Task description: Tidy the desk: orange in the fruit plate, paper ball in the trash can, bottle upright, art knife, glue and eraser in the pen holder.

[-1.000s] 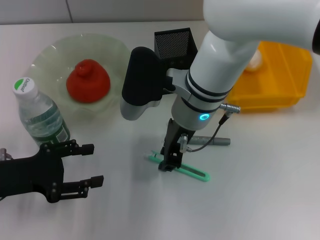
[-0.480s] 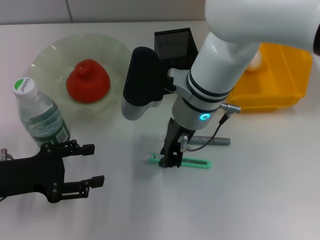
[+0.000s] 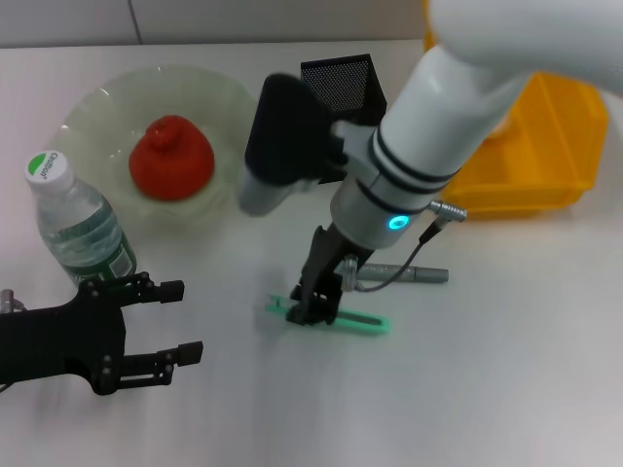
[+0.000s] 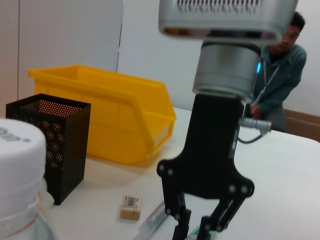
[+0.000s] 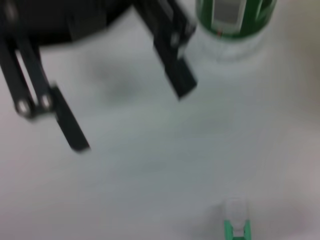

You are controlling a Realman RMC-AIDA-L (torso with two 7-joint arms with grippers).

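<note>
Since a second ago our right gripper [image 3: 316, 309] has moved the green art knife [image 3: 331, 315] across the desk, away from the yellow bin [image 3: 545, 146] and toward the bottle's side; the knife now lies nearly level and the arm leans over more. We take the pen holder [image 3: 341, 88] as our landmark. The knife is held just above the desk well in front of it, and our right fingers are closed down around the knife's near end, tips just off the desk. The grey glue stick [image 3: 409, 275] lies just beyond the knife, between it and the holder. The eraser [image 4: 131, 207] sits near the holder's foot. Our left gripper [image 3: 161, 336] rests idle, spread wide and empty, far to the holder's left by the upright bottle [image 3: 78, 224].

We judge the knife step is under way. Next calls for a higher lift, then a carry above the holder's mouth.
</note>
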